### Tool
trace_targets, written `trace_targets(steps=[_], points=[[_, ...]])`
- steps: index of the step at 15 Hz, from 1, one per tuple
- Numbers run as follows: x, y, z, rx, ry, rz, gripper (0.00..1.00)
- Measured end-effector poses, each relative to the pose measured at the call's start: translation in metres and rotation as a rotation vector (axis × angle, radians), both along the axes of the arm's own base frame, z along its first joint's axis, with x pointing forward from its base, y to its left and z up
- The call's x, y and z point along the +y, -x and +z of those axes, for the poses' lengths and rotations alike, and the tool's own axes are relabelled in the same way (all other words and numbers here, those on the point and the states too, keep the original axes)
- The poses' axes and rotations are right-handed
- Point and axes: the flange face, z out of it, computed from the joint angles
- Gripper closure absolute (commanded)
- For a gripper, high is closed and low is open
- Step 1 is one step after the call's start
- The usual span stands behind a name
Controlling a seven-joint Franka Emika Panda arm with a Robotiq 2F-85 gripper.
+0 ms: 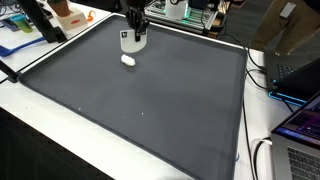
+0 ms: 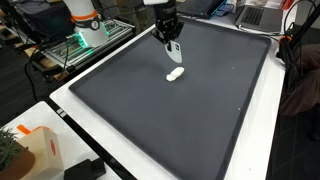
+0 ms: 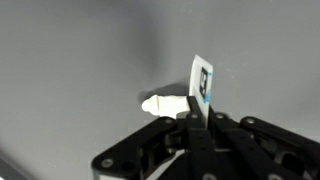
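Hand [image 3: 200, 116] clenched on white scraper [image 3: 203, 80], its blue-black print unreadable, white lump [image 3: 160, 103] just beside.

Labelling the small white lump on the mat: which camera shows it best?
An exterior view, where the white lump lies whole, clear of the gripper. In an exterior view it looks smaller, close beside the gripper's white scraper. In the wrist view the gripper hides part of it.
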Motion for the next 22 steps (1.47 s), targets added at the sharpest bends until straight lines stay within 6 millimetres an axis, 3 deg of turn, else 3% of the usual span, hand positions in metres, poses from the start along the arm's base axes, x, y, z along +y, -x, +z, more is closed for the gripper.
trace_targets(steps=[8, 22], points=[[-0.007, -0.012, -0.023, -0.004, 0.022, -0.029, 0.99], [0.003, -0.037, -0.035, 0.065, 0.108, -0.019, 0.99]])
